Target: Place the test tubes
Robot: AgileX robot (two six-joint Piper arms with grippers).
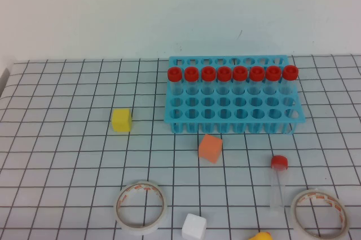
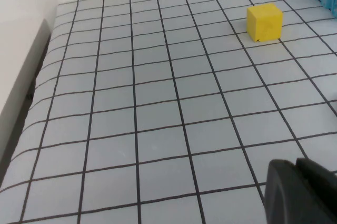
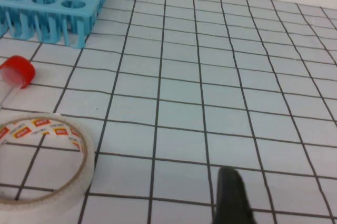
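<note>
Test tubes [image 1: 224, 80]: eight stand in the rack [image 1: 234, 117], one loose tube [image 1: 277, 186] lies toward the bench's [image 1: 67, 138] near-right corner by my spread, empty right pincer [image 3: 231, 203]; my left pincer [image 2: 303, 192] hangs pressed together toward the near-left corner.

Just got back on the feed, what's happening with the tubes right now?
Nothing is held. Eight red-capped tubes stand in one row of the blue rack; a ninth test tube lies on the table beside the right-hand tape roll. The right gripper, open, hovers over bare table near that tube; the left gripper, shut, is over the table near the yellow cube.
</note>
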